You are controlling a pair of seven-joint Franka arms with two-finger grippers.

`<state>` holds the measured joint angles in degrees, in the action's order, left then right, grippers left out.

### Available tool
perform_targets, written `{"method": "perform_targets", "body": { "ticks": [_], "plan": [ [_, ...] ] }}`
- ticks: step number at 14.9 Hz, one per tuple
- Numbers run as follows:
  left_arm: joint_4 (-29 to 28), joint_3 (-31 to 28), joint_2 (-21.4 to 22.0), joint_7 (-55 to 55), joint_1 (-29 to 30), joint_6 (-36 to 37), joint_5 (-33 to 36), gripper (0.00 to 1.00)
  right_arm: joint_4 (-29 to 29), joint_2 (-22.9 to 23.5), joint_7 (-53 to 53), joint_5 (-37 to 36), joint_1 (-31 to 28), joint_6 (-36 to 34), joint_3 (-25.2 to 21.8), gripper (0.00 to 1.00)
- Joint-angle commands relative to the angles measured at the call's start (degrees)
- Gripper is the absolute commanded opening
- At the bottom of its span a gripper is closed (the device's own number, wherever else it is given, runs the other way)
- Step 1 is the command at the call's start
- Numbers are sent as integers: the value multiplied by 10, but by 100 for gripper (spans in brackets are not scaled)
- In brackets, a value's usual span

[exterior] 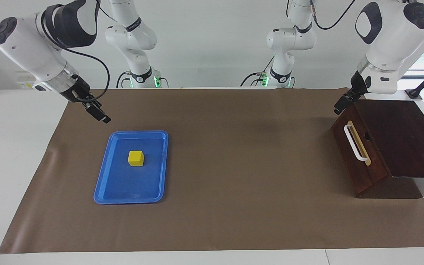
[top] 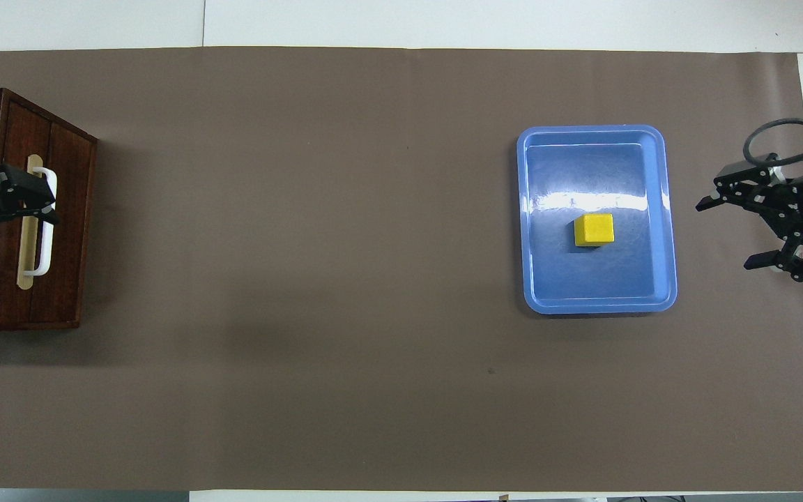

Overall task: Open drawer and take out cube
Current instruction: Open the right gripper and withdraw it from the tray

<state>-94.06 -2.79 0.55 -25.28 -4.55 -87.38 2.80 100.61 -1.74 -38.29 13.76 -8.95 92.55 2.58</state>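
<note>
**Inspector A:** Location of the cube?

**Inspector B:** The yellow cube (exterior: 135,158) sits flat inside the blue tray (exterior: 101,187), near the tray's middle, touching nothing else. The tray lies on the brown mat (exterior: 234,165) toward the right arm's end of the table.

**Inspector A:** Drawer condition?

**Inspector B:** The drawer (exterior: 357,162) is pushed in, its dark front flush with the dark wooden box (exterior: 403,136) at the left arm's end of the table. The white bar handle (exterior: 354,143) lies along its gold strip, with nothing gripping it.

**Inspector A:** Right gripper?

**Inspector B:** The right gripper (top: 739,233) hangs raised over the mat near its edge at the right arm's end, clear of the tray. Jaws spread wide, holding nothing.

**Inspector A:** Left gripper?

**Inspector B:** The left gripper (exterior: 340,104) is up in the air above the middle of the box's front edge, apart from the handle. Jaws apart, empty.
</note>
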Motion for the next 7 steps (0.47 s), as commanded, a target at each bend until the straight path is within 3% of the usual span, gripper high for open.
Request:
{"method": "perform_targets", "body": {
  "ticks": [1, 4, 7],
  "plan": [
    [-2, 11, 16, 85, 25, 34, -12, 100, -31, -6, 152, -54, 0, -45, 4, 100],
    [0, 53, 16, 129, 57, 45, -32, 100, -40, -6, 319, -122, 0, -47, 15, 100],
    [12, 59, 15, 179, 58, 48, -30, 100, -27, -15, 333, -122, -1, -47, 16, 100]
  ]
}}
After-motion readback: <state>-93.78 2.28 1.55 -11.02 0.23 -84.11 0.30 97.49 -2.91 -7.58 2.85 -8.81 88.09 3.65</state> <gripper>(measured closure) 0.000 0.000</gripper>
